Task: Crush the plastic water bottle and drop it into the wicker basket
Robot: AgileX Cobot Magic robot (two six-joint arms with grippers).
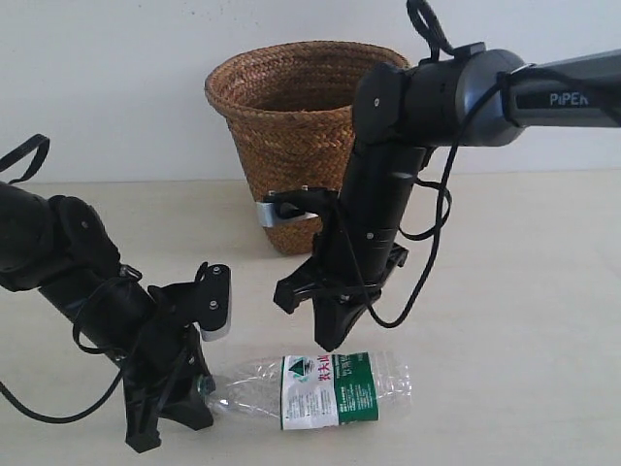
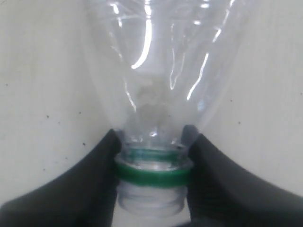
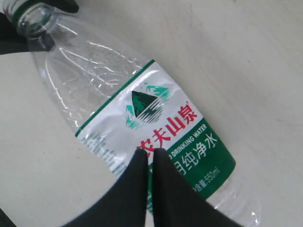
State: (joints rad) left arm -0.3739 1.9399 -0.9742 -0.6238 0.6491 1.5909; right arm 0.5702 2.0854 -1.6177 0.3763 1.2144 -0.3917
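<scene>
My left gripper (image 2: 154,163) clamps the stiff neck, judged the surest hold, of the bottle (image 1: 325,390) lying on the table (image 1: 505,291) before the basket (image 1: 291,68); my right gripper (image 3: 149,156), closed empty, hangs over its probably light, thin, slippery body.
</scene>
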